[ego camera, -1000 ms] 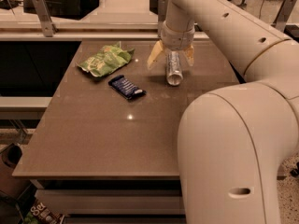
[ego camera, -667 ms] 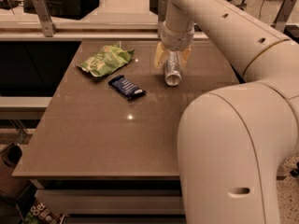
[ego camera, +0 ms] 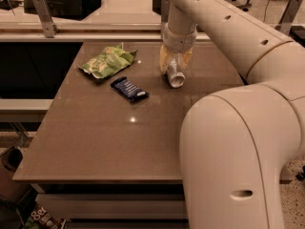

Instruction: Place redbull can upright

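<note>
The redbull can [ego camera: 176,78] is a slim silvery can lying on its side on the brown table [ego camera: 105,142], at the far middle, with its shiny round end facing me. My gripper [ego camera: 174,69] reaches straight down from the white arm over the can's far part. Its yellowish fingers [ego camera: 164,61] sit close against both sides of the can. The can still rests on the table top. Its far end is hidden by the gripper.
A dark blue snack bar wrapper [ego camera: 129,88] lies left of the can. A crumpled green snack bag [ego camera: 107,61] lies further left and back. The robot's white arm and body [ego camera: 238,151] fill the right side. A railing and a black box stand behind the table.
The fingers stood wide apart beside the can and have closed in against its sides. The can has barely shifted.
</note>
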You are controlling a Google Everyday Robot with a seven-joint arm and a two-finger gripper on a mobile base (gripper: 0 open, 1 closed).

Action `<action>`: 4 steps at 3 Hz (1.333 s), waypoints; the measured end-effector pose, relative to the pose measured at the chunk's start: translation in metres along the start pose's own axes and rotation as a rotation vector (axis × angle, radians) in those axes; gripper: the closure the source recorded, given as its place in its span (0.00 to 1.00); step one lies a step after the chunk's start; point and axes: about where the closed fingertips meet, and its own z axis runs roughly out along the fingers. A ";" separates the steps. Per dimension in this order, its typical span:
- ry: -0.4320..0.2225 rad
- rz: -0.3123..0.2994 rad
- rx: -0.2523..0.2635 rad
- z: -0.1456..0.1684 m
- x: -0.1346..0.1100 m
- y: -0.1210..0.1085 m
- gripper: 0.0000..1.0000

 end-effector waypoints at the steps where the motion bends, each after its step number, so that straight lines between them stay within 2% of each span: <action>1: -0.001 -0.001 -0.001 0.003 -0.001 0.001 1.00; 3: -0.004 0.006 0.005 0.003 -0.001 -0.003 1.00; 4: -0.017 0.028 0.017 -0.002 0.002 -0.012 1.00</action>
